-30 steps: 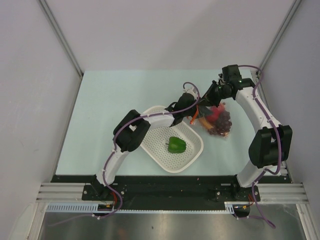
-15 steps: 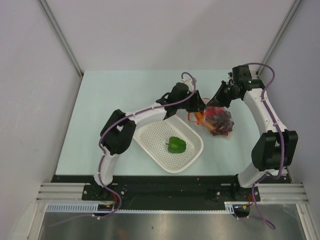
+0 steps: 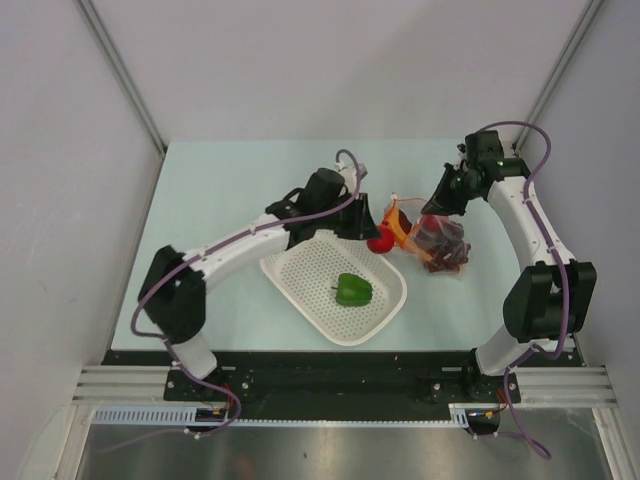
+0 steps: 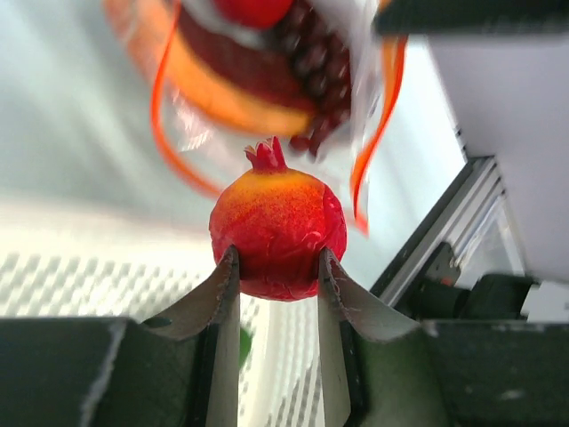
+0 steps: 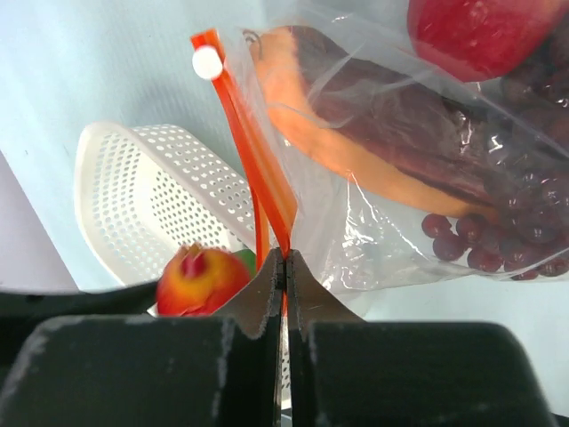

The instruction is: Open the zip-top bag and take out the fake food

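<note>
My left gripper (image 3: 372,232) (image 4: 276,262) is shut on a red and yellow round fruit (image 4: 277,233) (image 3: 379,242), held just outside the bag's mouth, over the basket's far corner. The fruit also shows in the right wrist view (image 5: 202,278). My right gripper (image 3: 432,205) (image 5: 284,258) is shut on the orange-red zipper strip (image 5: 258,169) of the clear zip-top bag (image 3: 440,243) (image 5: 418,187) and holds it up open. Inside the bag are a dark purple grape bunch (image 5: 507,227), an orange piece (image 5: 356,151) and a red fruit (image 5: 476,31). A green bell pepper (image 3: 353,290) lies in the basket.
The white perforated basket (image 3: 300,285) (image 5: 133,205) stands on the pale table at the middle front, left of the bag. Grey walls with metal posts close the table on three sides. The arm bases sit on the black rail at the near edge.
My left gripper has drawn back to the left out of the bag with the red and yellow fruit in it. The right gripper has kept hold of the zipper strip, almost still.
</note>
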